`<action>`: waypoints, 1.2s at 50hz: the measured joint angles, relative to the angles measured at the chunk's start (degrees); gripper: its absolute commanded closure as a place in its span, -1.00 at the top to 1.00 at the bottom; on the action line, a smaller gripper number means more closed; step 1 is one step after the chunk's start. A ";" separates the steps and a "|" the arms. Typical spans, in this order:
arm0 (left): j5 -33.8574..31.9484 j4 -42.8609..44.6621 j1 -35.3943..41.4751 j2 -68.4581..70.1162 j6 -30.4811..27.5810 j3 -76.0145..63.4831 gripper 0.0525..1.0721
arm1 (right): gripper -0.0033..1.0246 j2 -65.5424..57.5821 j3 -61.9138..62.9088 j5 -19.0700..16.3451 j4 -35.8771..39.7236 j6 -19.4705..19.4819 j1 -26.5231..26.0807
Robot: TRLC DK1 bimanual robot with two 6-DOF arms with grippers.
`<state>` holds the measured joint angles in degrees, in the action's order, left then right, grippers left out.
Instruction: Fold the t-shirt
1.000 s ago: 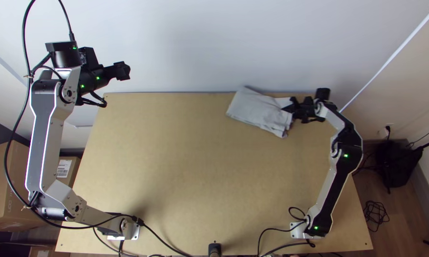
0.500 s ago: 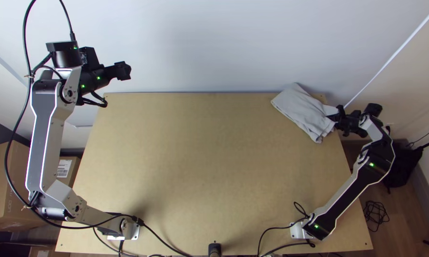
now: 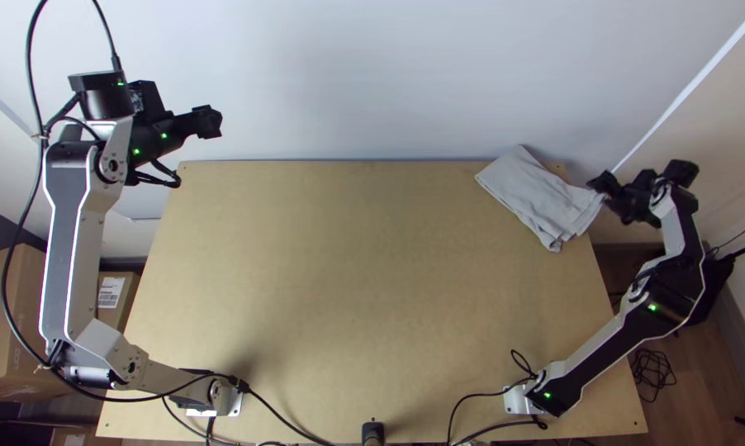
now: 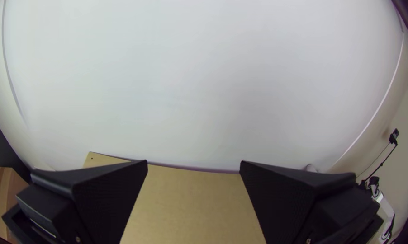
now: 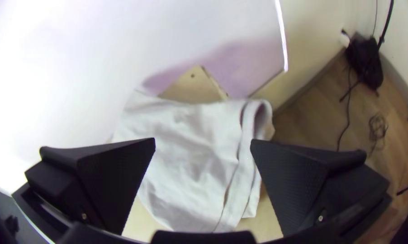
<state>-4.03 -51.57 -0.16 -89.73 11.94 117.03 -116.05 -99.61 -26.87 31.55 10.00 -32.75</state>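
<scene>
T-shirt [image 3: 533, 196] folded compactly, upper right of the top view, probably finished; left gripper [image 4: 193, 161] and right gripper [image 5: 202, 139] spread, empty.

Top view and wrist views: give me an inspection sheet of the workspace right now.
Surface: light wooden table, bare across its middle.
Job's things: grey t-shirt, folded and creased, at the far right corner, partly over the right edge.
Clutter: on the table, nothing seen.
Grippers: left open, beyond the far left corner; right open, beside the t-shirt; contact unclear.
Cables: arm cables by both bases; tangled cable on the floor.
Surroundings: cardboard boxes left; white wall behind.
</scene>
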 measured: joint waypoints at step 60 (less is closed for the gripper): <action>6.23 46.36 -9.94 49.24 -11.23 -52.26 0.92 | 0.91 78.47 41.09 21.73 -49.13 -8.09 36.06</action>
<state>2.20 -5.21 -10.11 -40.49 0.71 64.77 -37.58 -58.52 -5.15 -17.58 1.91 3.31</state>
